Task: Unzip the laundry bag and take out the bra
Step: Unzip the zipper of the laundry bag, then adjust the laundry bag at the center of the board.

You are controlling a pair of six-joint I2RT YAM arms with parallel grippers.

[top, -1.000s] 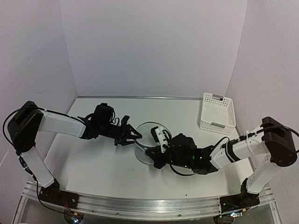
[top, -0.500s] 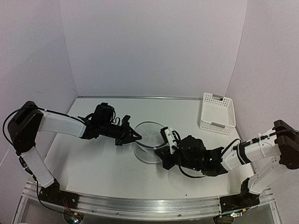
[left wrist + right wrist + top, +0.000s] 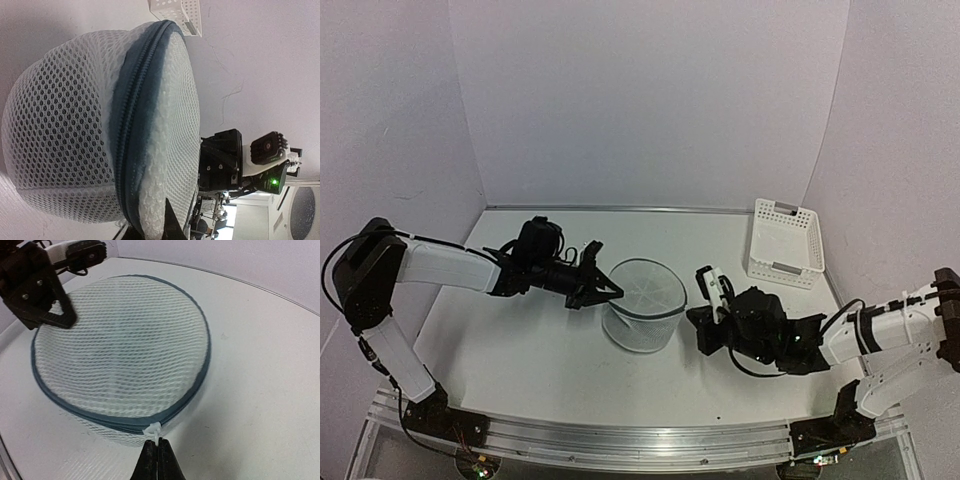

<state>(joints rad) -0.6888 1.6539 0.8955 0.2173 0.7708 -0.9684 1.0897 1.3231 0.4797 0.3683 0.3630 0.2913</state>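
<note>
The laundry bag (image 3: 642, 306) stands mid-table as a white mesh cylinder with a dark blue zipper rim; it also shows in the left wrist view (image 3: 100, 130) and the right wrist view (image 3: 125, 345). My left gripper (image 3: 608, 291) is shut on the bag's left rim, with mesh pinched between its tips (image 3: 157, 225). My right gripper (image 3: 700, 322) is to the right of the bag and shut (image 3: 160, 444) on the white zipper pull (image 3: 156, 430) at the bag's near rim. The bra does not show in any view.
A white slotted plastic basket (image 3: 785, 243) stands at the back right by the wall, and also shows in the left wrist view (image 3: 175, 12). The left gripper (image 3: 40, 290) shows at the bag's far edge in the right wrist view.
My right gripper has swung from the bag's front to its right side, taking the zipper pull with it. The bag has stayed a standing cylinder of about the same height. The left gripper stayed put.
</note>
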